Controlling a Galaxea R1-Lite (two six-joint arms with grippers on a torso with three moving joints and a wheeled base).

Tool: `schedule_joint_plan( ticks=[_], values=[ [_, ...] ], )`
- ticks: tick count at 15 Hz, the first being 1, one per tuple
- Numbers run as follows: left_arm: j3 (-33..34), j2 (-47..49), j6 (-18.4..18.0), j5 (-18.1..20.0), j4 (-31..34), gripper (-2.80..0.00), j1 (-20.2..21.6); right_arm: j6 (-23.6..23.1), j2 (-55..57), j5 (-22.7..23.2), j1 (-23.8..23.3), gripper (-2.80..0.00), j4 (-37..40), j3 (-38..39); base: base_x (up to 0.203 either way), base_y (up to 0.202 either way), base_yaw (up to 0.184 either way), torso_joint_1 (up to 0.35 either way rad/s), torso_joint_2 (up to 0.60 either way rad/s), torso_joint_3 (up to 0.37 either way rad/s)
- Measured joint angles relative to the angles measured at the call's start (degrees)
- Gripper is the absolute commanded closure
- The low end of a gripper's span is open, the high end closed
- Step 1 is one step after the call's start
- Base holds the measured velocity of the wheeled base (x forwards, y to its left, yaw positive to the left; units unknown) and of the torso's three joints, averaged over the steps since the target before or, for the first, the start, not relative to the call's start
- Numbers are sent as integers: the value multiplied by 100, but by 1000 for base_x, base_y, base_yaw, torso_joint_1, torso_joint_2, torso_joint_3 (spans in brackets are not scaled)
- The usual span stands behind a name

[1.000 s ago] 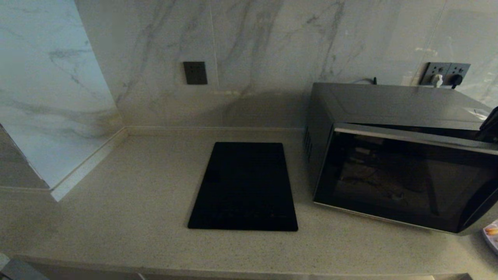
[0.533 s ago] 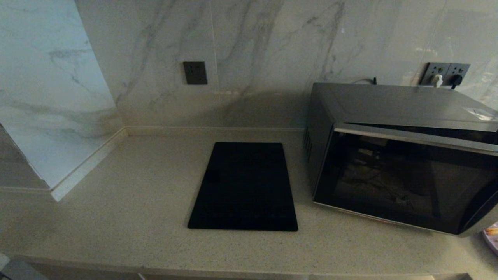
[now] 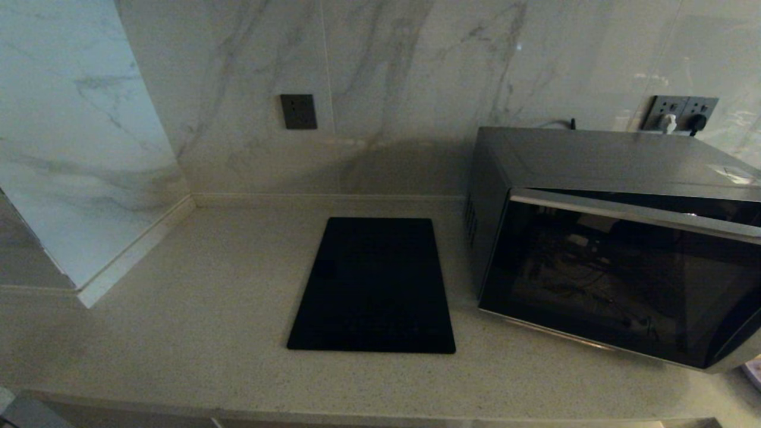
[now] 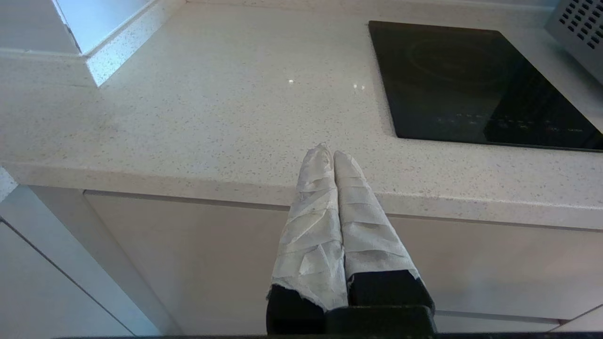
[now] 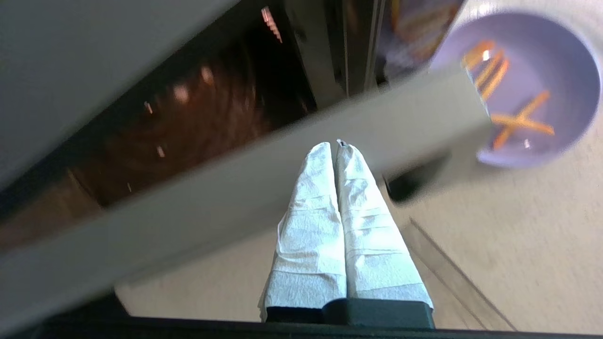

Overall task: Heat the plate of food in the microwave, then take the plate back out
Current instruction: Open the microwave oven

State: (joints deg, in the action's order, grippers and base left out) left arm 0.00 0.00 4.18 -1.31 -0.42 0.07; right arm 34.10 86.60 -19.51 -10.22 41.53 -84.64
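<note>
head view shows the microwave [image 3: 618,238] on the right of the speckled countertop [image 3: 178,333], its black glass door [image 3: 612,285] swung a little way out from the body so a dark gap shows along the top edge. a pale sticker [image 3: 734,173] lies on the microwave's top near the right edge; its writing is too small to read, and no brand name can be made out on the door from here. a flat black slab [image 3: 373,286] lies on the counter just to the left of the microwave, apart from it. on the marble wall [image 3: 386,77] behind are a dark square wall plate [image 3: 298,111] and, above the microwave's right end, a double socket [image 3: 681,113] with plugs in it. neither arm appears in this view.

right wrist view has the right gripper [image 5: 335,147] close under the silver edge of the door, its two white-wrapped fingers [image 5: 311,226] pressed together with nothing between them. the plate of food [image 5: 541,89], pale lilac with thin orange strips, sits on the counter just beyond that edge, outside the microwave.

left wrist view shows the left gripper [image 4: 328,153] parked low at the counter's front edge, well to the left of the slab, its wrapped fingers [image 4: 362,226] also together and empty.
</note>
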Motion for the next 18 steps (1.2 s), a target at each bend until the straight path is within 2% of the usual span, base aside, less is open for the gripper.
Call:
schedule_joint_plan(
  ticks=[5, 10, 15, 17, 18],
  values=[
    [0, 0, 0, 2, 1, 0, 0, 210, -134, 572, 5, 0, 873, -112, 0, 0, 0, 0, 0, 0],
    [0, 0, -2, 1, -2, 0, -2, 260, -275, 1337, 2, 0, 1937, -527, 0, 0, 0, 0, 0, 0],
    [0, 0, 0, 2, 1, 0, 0, 357, -416, 2158, -4, 0, 2140, -1701, 0, 0, 0, 0, 0, 0],
    [0, 0, 0, 4, 1, 0, 0, 500, -377, 2126, -33, 0, 1903, -2070, 0, 0, 0, 0, 0, 0],
    [0, 0, 0, 3, 1, 0, 0, 499, -328, 1910, -63, 0, 1572, -2060, 0, 0, 0, 0, 0, 0]
  ],
)
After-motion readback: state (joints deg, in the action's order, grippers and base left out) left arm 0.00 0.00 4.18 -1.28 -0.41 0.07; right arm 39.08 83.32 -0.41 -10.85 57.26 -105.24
